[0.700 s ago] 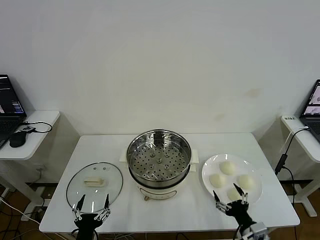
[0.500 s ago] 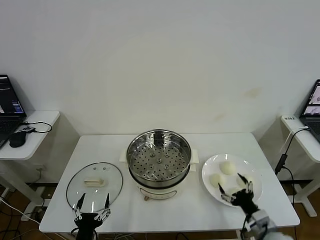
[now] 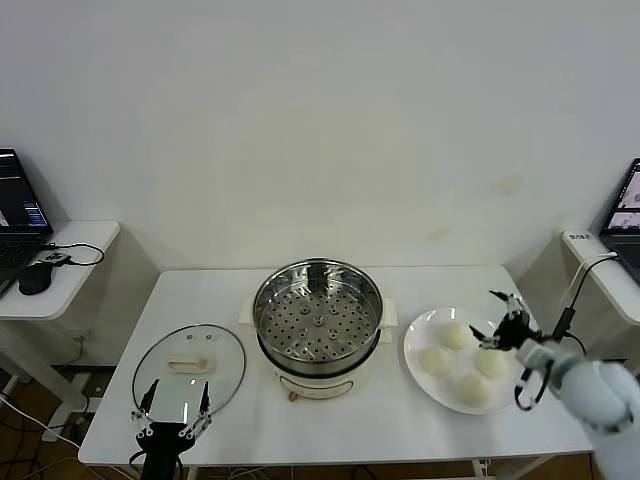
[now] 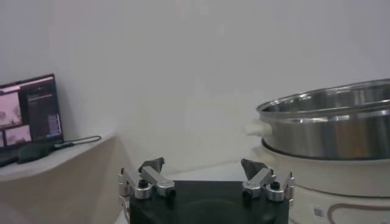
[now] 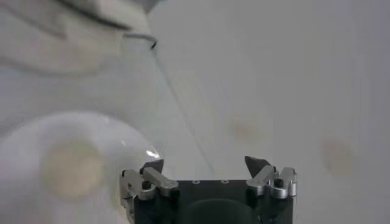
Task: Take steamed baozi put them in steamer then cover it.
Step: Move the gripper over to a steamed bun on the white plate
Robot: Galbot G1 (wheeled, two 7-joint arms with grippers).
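Four cream-white baozi lie on a white plate (image 3: 414, 338) right of the steamer: one at the back (image 3: 455, 336), one on the left (image 3: 434, 361), one on the right (image 3: 491, 363), one in front (image 3: 471, 388). The steel steamer (image 3: 318, 318) with its perforated tray stands mid-table, with no baozi in it. The glass cover (image 3: 189, 365) lies flat to its left. My right gripper (image 3: 490, 320) is open and empty above the plate's far right edge. In the right wrist view the gripper (image 5: 207, 165) is open, with one baozi (image 5: 72, 167) off to its side. My left gripper (image 3: 170, 408) is open at the front edge beside the cover.
Side tables with laptops (image 3: 18, 215) stand on both sides of the white table (image 3: 200, 290). A cable (image 3: 570, 300) hangs by the right table edge, close to my right arm. The left wrist view shows the steamer (image 4: 329, 122) to one side and the open left gripper (image 4: 204, 170).
My right gripper has risen from the front table edge and swung back and right, from in front of the plate to its far right edge. My left gripper shifted slightly left.
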